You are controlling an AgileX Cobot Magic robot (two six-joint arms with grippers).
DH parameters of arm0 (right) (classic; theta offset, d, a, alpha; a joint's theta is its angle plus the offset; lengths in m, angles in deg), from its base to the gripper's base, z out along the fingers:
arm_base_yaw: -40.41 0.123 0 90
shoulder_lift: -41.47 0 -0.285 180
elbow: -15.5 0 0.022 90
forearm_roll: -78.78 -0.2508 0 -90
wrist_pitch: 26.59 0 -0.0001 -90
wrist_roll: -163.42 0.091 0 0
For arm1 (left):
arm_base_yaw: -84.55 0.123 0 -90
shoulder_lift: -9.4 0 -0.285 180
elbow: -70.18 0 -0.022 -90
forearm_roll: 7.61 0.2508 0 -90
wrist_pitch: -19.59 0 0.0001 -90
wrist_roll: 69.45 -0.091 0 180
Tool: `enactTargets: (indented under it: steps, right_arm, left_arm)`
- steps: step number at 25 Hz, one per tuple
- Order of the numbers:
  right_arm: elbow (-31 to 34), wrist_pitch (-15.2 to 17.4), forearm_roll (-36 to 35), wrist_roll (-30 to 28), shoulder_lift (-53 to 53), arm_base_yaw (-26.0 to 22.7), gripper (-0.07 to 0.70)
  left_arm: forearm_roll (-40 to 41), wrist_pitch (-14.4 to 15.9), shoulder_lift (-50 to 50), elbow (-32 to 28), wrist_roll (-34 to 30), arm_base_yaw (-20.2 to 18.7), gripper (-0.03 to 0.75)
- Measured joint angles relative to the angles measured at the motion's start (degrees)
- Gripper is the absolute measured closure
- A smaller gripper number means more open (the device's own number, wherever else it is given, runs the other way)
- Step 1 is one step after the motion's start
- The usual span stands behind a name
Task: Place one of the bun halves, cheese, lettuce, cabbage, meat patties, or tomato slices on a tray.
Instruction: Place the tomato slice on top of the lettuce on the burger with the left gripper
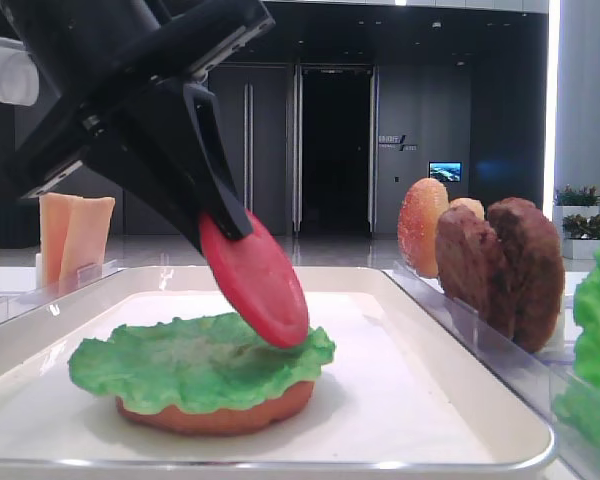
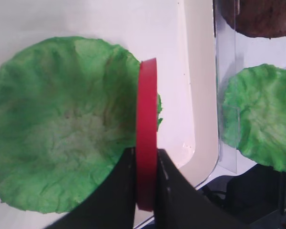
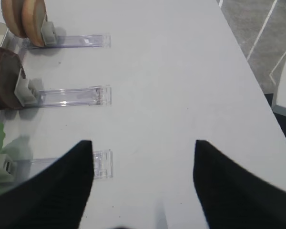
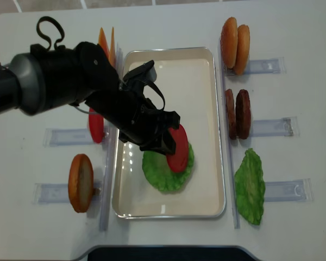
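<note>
**A:** What do we see in the left arm's grasp?

**B:** We see the black left gripper (image 4: 162, 142) clenched on a flat, round red tomato slice (image 1: 255, 278). Its two fingers (image 2: 121, 191) press the slice's faces, and the disc stands on edge, tilted. Its low edge touches, or hangs just over, the bright green ruffled lettuce leaf (image 1: 195, 362); we cannot tell which.

**A:** Where do we find that leaf?

**B:** We find it lying on a round orange-brown bun half (image 1: 220, 414), inside the large shallow white rectangular tray (image 4: 201, 81), toward the near end.

**A:** And the right gripper?

**B:** We see the right gripper (image 3: 143, 183) released, its two dark fingers spread wide above the bare white table (image 3: 181, 71), holding nothing.

**A:** What stands around the tray?

**B:** On the right we note, far to near, two bun halves (image 4: 234, 45), two rough dark-brown meat patties (image 4: 237, 113) and a second green lettuce leaf (image 4: 250, 186), each at a clear plastic rack (image 4: 271, 126). On the left we note thin pale-orange cheese slices (image 1: 73, 237) at the far end, another red tomato slice (image 4: 95, 129) and a bun half (image 4: 80, 182) nearest.
</note>
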Motion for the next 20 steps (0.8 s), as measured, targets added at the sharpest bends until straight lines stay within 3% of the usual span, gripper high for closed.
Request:
enactTargets:
  steps: [14, 16, 20]
  right_arm:
    - [0.0, 0.0, 0.0, 0.0, 0.0, 0.0, 0.17]
    - [0.0, 0.0, 0.0, 0.0, 0.0, 0.0, 0.17]
    - [0.0, 0.0, 0.0, 0.0, 0.0, 0.0, 0.17]
  left_arm:
    - [0.0, 0.0, 0.8, 0.0, 0.0, 0.0, 0.65]
    - [0.0, 0.0, 0.8, 0.0, 0.0, 0.0, 0.621]
    - [0.0, 0.0, 0.8, 0.0, 0.0, 0.0, 0.473]
